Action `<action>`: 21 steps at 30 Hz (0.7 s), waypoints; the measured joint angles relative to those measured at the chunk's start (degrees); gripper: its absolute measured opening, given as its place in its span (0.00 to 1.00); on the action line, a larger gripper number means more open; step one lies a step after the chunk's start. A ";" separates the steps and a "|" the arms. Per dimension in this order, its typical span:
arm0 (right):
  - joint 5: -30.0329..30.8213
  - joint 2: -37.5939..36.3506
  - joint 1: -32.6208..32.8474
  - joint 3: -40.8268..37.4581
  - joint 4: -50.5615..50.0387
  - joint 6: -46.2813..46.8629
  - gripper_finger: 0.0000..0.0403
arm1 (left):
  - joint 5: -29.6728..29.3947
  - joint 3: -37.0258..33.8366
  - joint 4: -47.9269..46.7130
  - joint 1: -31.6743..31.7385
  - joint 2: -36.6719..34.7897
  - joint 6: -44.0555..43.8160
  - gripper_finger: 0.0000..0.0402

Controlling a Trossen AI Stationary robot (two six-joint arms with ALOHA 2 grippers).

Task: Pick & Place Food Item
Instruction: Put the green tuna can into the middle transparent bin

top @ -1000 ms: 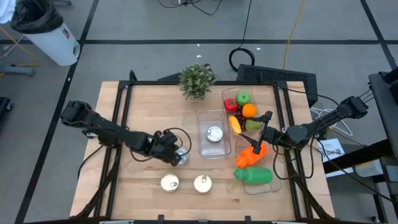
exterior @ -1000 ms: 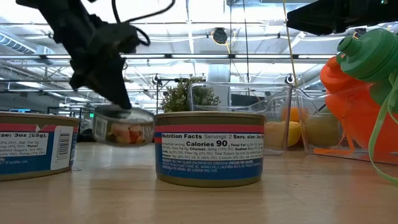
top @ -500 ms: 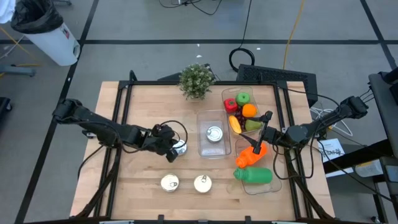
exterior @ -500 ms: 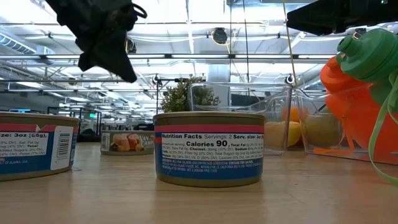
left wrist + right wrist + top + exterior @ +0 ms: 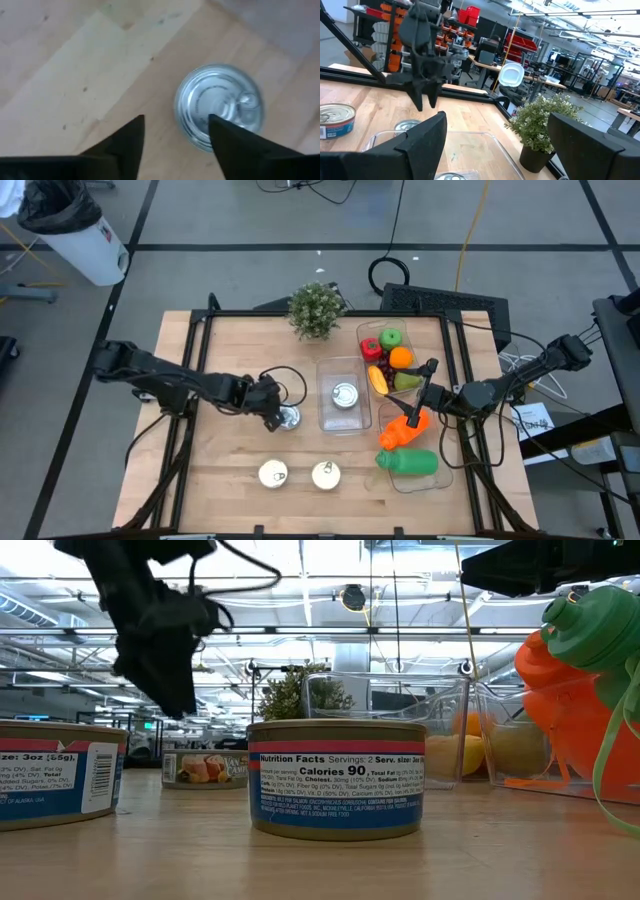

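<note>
One can (image 5: pixel 289 418) stands upright on the counter (image 5: pixel 230 360), just beside the clear tray (image 5: pixel 340 370), directly under the left gripper (image 5: pixel 272 408), whose fingers are spread and empty. The right gripper (image 5: pixel 429 370), also spread, hovers over the fruit bin (image 5: pixel 362 330).

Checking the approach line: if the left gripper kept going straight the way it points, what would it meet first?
Likely the small can on the table, just ahead of the open left gripper, though it lies slightly off-centre toward one finger.
</note>
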 joint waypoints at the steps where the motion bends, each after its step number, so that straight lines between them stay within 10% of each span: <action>1: 0.00 0.00 0.00 0.00 -0.01 0.00 0.81 | 0.48 0.00 -0.04 0.28 0.81 0.44 0.59; 10: -0.01 -0.02 0.00 0.00 0.01 0.01 0.81 | 1.29 -0.04 -0.35 2.53 7.18 3.18 0.77; 21: 0.00 0.00 0.00 0.00 -0.01 0.02 0.81 | 0.70 0.04 -5.96 6.52 7.72 4.22 0.73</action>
